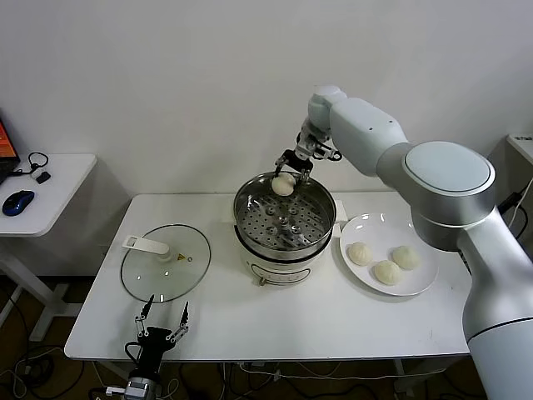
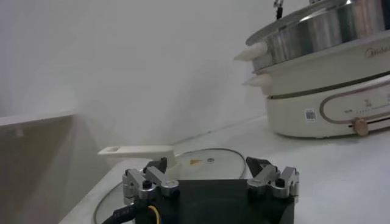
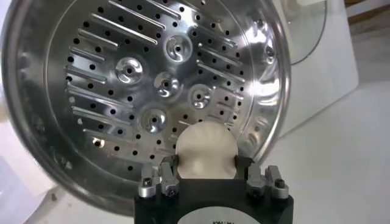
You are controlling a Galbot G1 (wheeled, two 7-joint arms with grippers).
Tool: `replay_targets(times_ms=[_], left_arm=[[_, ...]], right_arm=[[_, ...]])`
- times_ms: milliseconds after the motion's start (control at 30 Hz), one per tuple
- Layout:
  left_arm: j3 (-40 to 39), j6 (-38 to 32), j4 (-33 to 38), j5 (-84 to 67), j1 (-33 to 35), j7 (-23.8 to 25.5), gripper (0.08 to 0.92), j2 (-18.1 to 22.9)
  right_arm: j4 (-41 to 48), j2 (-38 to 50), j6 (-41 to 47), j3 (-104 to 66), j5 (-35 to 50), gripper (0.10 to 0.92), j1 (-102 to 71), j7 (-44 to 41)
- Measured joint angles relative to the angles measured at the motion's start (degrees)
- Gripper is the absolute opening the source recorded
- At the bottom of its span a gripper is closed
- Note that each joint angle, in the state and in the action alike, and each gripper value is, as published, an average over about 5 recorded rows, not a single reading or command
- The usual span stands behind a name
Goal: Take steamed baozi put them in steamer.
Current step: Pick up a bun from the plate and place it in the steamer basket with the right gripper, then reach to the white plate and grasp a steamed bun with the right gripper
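**Q:** Where's the bun right now, and what's holding it?

**A:** The right claw (image 1: 291, 172) is pinching one baozi (image 1: 283, 185), a finger on each flank. It hangs over the far rim of the steamer (image 1: 321, 223), above the perforated floor and not touching it. In the right wrist view the baozi (image 3: 205, 149) sits snug between the two fingers, with the steamer (image 3: 79, 140) floor spread out beyond it.

**Q:** Which way does it point? Any long axis?

**A:** It's basically round, so no real long axis (I can't make out the pleats well enough to say which way the top faces).

**Q:** And the others?

**A:** Three more baozi (image 1: 386, 264) lie on the white plate (image 1: 420, 282), just right of the steamer on the counter (image 1: 250, 321).

**Q:** Left arm?

**A:** Parked low at the near edge of the counter, left claw (image 1: 164, 320) with fingers spread, holding nothing, just in front of the glass lid (image 1: 165, 268).
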State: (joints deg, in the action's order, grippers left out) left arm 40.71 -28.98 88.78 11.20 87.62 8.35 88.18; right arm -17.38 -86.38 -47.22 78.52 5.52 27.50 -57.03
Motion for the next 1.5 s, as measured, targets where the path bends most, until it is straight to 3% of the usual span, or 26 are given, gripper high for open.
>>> replay_targets(times_ms=[333,633,967,1500], left_arm=[[-0.03,0.09,-0.03,0.04,-0.2,0.0,0.823,0.27],[-0.01,0.24,0.29,0.08,-0.07,0.11,0.823,0.31],[-0.08,0.38,0.51,0.29,0.04,0.19,0.823,0.31],[-0.43,0.51,0.8,0.37,0.3,0.27,0.823,0.31]], right_arm=[[2.41,-1.82,0.02,-1.88,-0.65,0.642,-1.34,-0.24],[2.85,-1.91,0.02,-2.2,-0.92,0.806,-1.08,-0.7],[1.53,-0.5,0.03,-1.29,0.44,0.823,0.9,-1.01],[-10.69,9.42,0.03,13.14,18.16,0.823,9.24,-2.98]])
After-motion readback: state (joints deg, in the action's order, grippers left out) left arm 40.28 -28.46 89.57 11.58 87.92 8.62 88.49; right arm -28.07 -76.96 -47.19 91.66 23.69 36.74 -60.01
